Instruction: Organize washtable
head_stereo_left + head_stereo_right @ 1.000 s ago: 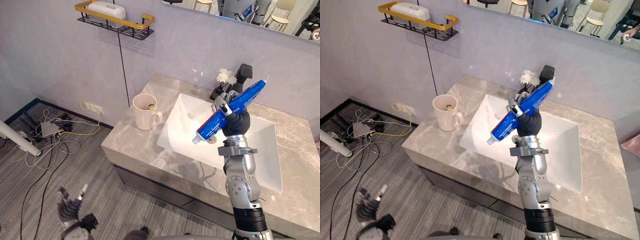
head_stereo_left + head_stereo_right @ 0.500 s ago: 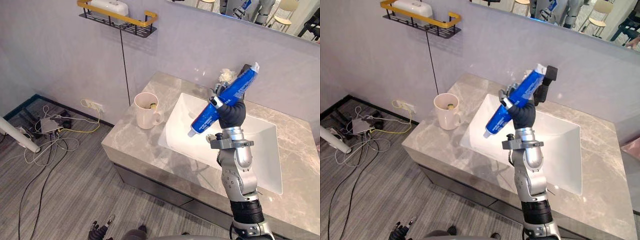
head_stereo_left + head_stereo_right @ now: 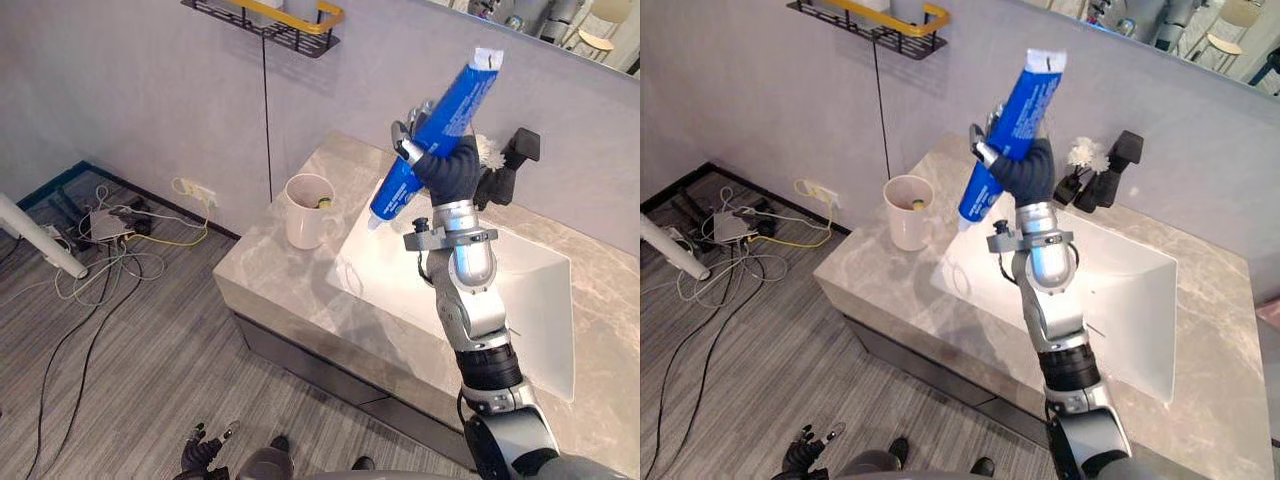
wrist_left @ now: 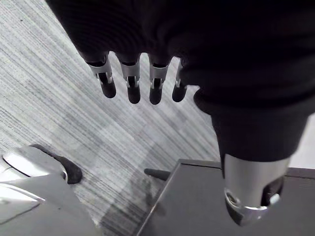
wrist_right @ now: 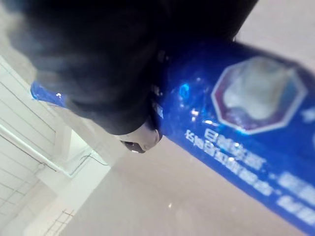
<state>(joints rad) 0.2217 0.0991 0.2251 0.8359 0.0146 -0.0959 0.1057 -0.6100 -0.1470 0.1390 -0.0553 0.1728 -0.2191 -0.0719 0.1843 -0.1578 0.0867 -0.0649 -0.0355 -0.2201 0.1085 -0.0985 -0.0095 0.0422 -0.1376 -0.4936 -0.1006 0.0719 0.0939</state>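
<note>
While the right hand (image 3: pixel 447 172) at upper centre curls tight round a blue tube (image 3: pixel 455 100), the tube tilts steeply, cap end low over the sink's (image 3: pixel 545 290) left edge, just right of the mug (image 3: pixel 305 215) on the worktop (image 3: pixel 280 290). The left hand (image 4: pixel 130 81), fingers relaxed and holding nothing, hangs over the floor (image 3: pixel 120 340) at bottom left.

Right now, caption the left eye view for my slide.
Right hand holds blue toothpaste tube tilted, cap end down, above sink and mug.
</note>
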